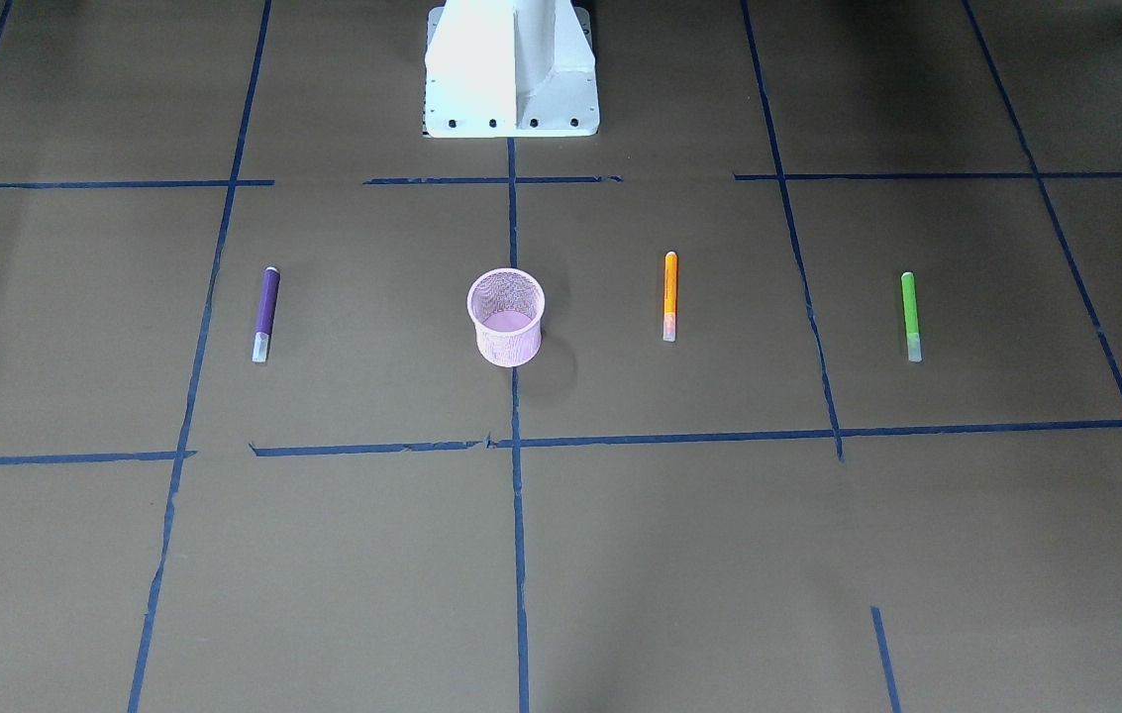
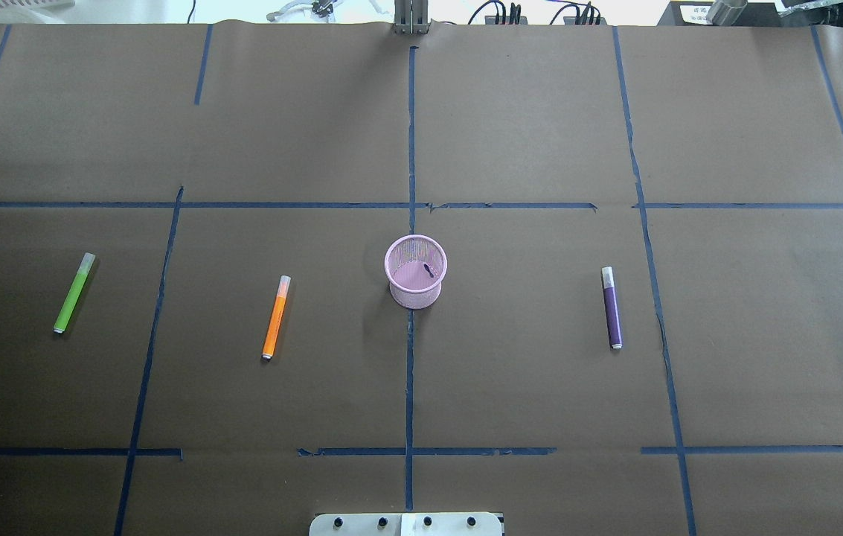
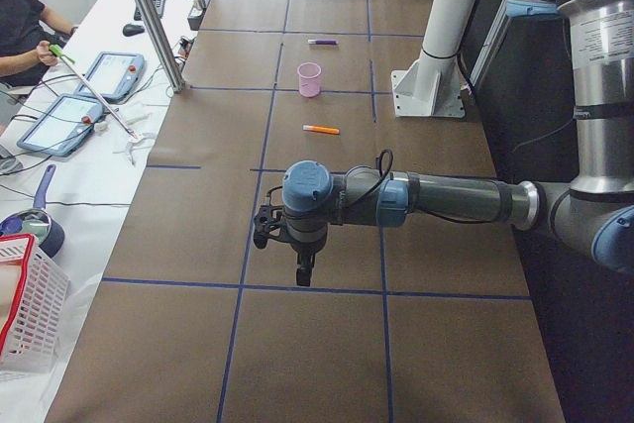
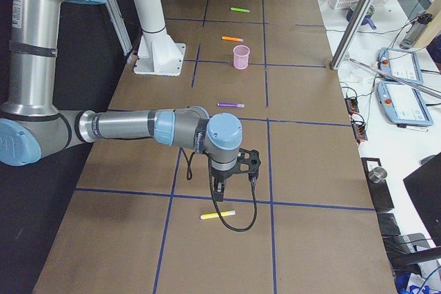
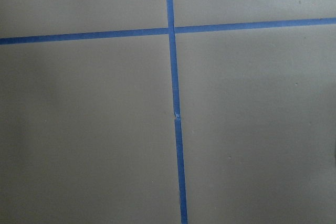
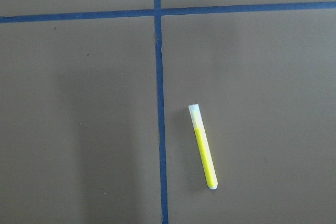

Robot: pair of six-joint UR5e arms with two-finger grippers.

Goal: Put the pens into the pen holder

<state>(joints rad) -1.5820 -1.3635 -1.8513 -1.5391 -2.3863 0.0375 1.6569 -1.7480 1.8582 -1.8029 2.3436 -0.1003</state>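
Note:
The pink mesh pen holder [image 2: 415,290] stands upright and empty mid-table. The purple pen [image 2: 612,307] lies to its right. The orange pen [image 2: 275,317] and the green pen [image 2: 74,292] lie to its left. The yellow pen [image 6: 203,147] lies flat far out on my right side, just past my right gripper [image 4: 219,187], which hangs above the table. My left gripper [image 3: 304,269] hangs above bare table at the other end. Each gripper shows only in a side view, so I cannot tell whether either is open or shut. Neither wrist view shows fingers.
The white robot base [image 1: 511,69] stands behind the pen holder. Blue tape lines [image 5: 176,108] grid the brown table. A side bench on the operators' side carries tablets [image 3: 64,121], a metal post [image 3: 149,22] and a basket [image 3: 25,314]. A seated person [image 3: 20,27] is there.

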